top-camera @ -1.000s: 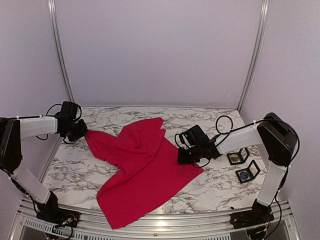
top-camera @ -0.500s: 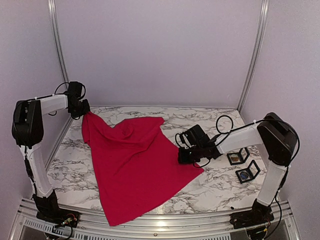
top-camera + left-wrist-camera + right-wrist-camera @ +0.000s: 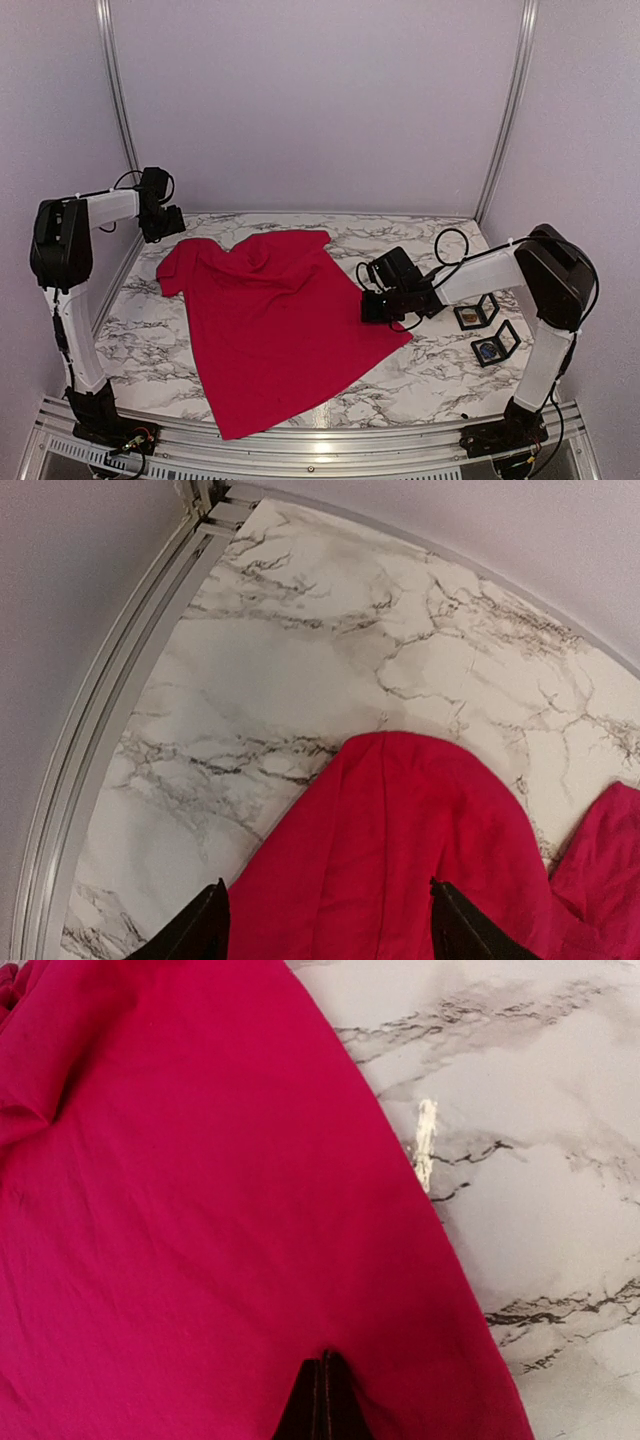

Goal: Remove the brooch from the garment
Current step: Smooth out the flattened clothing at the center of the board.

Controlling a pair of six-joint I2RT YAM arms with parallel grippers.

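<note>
Red T-shirt lies spread on the marble surface between the two pincers, with no brooch showing anywhere on it. Left pincer hangs open over its far corner. Right pincer, closed, touches the opposite edge and sits nearer the cloth's middle.

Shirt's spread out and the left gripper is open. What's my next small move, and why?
Probably keep the right gripper shut on the shirt's right edge, and lower the left one to close on the far corner: no brooch shows on the upward face, so it may sit underneath.

Garment on table — boxes right
</note>
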